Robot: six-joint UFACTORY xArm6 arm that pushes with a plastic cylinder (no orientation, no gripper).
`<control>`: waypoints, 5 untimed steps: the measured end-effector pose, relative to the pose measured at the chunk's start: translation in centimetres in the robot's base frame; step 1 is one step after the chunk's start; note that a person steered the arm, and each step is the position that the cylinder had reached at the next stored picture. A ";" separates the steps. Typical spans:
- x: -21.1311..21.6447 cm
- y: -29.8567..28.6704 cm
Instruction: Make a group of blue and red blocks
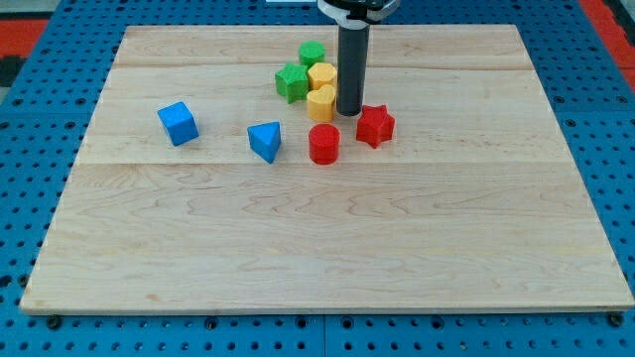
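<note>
My tip stands on the board just above and between the red cylinder and the red star, close to the star's left edge and next to the lower yellow block. A blue triangular block lies left of the red cylinder with a small gap. A blue cube sits further to the view's left, apart from the others.
A cluster sits left of the rod: a green cylinder, a green star, a yellow block and a lower yellow block. The wooden board rests on a blue perforated table.
</note>
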State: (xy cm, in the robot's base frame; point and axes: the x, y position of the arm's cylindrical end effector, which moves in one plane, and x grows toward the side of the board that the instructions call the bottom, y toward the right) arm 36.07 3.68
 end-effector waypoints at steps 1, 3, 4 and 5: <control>2.0 -0.5; -1.2 -2.6; -2.2 5.3; -2.4 8.1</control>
State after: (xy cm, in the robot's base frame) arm 33.72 11.76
